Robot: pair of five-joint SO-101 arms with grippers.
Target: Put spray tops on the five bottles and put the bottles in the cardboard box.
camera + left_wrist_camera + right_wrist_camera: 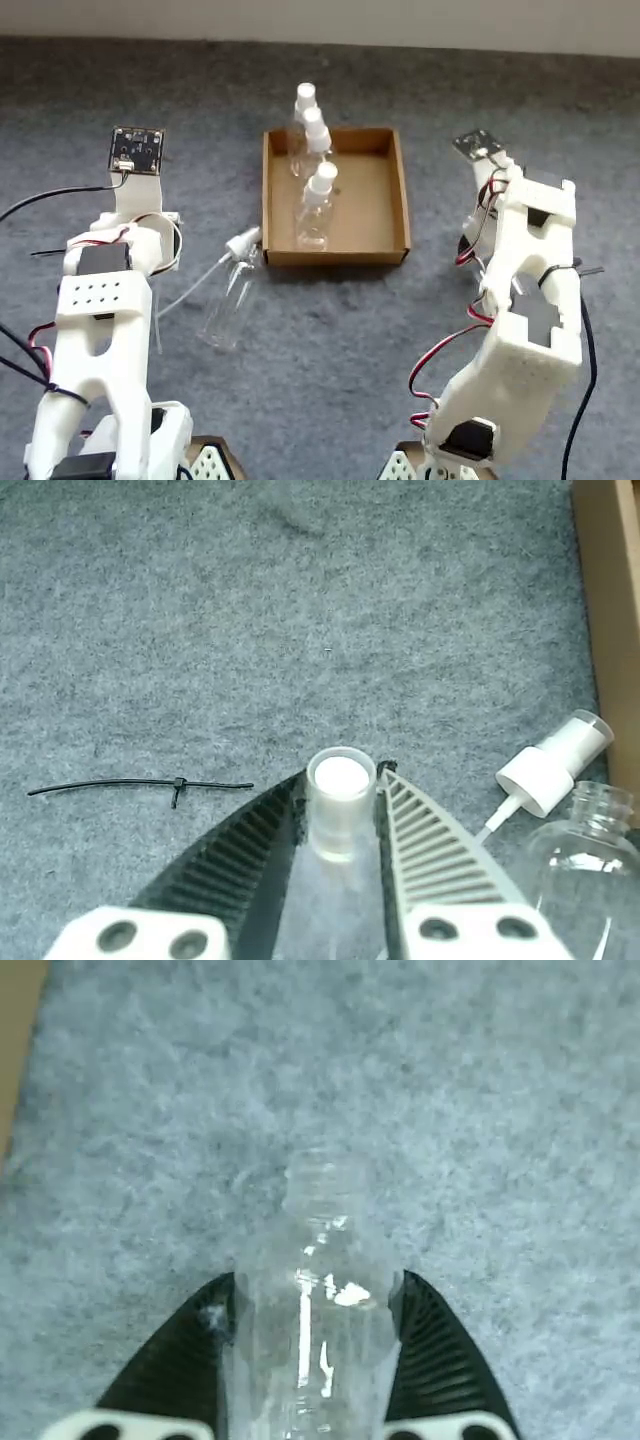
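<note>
In the left wrist view my left gripper (340, 772) is shut on a white spray top (340, 805) with a clear cap, held just above the grey carpet. My right gripper (315, 1282) is shut on a clear bottle (320, 1210) with a bare threaded neck. Another open bottle (228, 300) lies on the carpet left of the cardboard box (400, 190), and a loose spray top (243, 241) with its tube lies at its neck. That pair also appears beside my left gripper as the loose top (550, 770) and the bottle neck (595, 825). Three capped bottles (315, 205) are in the box.
A black cable tie (150, 784) lies on the carpet ahead of my left gripper. The box wall (612, 630) runs along one side of the left wrist view, and a box corner (15, 1040) shows in the right wrist view. Open carpet lies between the two arms.
</note>
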